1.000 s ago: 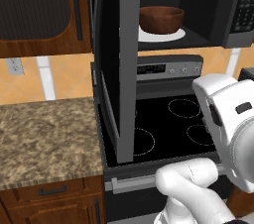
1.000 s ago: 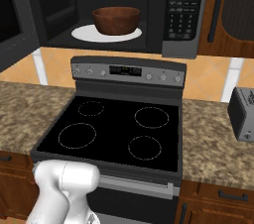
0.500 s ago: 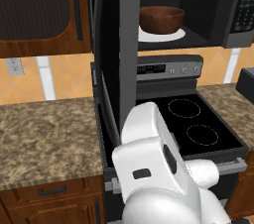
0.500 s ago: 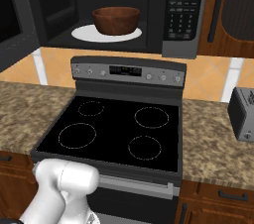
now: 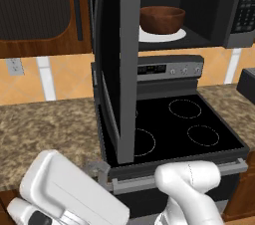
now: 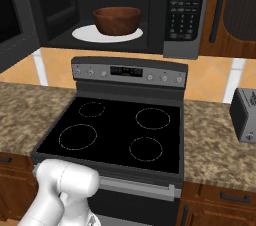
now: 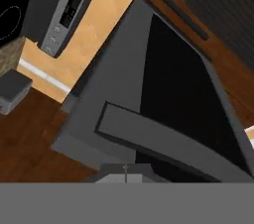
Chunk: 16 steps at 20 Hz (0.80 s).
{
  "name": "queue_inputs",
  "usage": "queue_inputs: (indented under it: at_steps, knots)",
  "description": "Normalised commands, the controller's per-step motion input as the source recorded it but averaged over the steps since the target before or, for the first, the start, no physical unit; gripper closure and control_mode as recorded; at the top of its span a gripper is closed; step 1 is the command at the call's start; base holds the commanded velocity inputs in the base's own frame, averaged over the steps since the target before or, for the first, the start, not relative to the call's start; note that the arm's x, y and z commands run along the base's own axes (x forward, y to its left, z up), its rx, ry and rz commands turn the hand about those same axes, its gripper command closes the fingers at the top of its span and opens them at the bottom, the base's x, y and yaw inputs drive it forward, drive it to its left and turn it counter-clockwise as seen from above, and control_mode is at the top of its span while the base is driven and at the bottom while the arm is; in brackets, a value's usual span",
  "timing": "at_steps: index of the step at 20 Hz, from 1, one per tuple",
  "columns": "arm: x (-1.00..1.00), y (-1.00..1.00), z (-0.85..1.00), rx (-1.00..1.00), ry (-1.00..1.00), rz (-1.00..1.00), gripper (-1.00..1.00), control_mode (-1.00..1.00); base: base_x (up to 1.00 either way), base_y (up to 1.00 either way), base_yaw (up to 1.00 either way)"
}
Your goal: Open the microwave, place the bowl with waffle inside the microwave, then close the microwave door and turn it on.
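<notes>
Swinging low to the lower left, the arm now faces the open microwave door [image 5: 117, 64]; end effector fully closed, empty. Bowl [image 6: 117, 20] sits inside the microwave [image 6: 186, 15], upper centre; closing comes next.

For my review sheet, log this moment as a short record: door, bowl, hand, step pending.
microwave door: swung wide open, edge-on in the left base view
bowl: inside the microwave, on the white turntable plate
hand: shut, holding nothing visible; hand view faces the door
stove: below, burners bare
pending: close door, turn on
</notes>
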Motion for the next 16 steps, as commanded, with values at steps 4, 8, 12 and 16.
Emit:
queue_inputs:
  at_steps: [4,8,12,16]
  knots:
    - [1.00,0.78,-0.63,-0.24,0.00,-0.26,1.00,-1.00,0.00,0.00,0.00]
    - [1.00,0.48,-0.09,-0.19,-0.14,-0.20,1.00,-1.00,0.00,0.00,0.00]
    - [0.75,-0.22,0.74,-0.10,-0.08,-0.08,1.00,-1.00,0.00,0.00,0.00]
    - [0.50,-0.69,0.95,0.00,0.00,-0.02,1.00,-1.00,0.00,0.00,0.00]
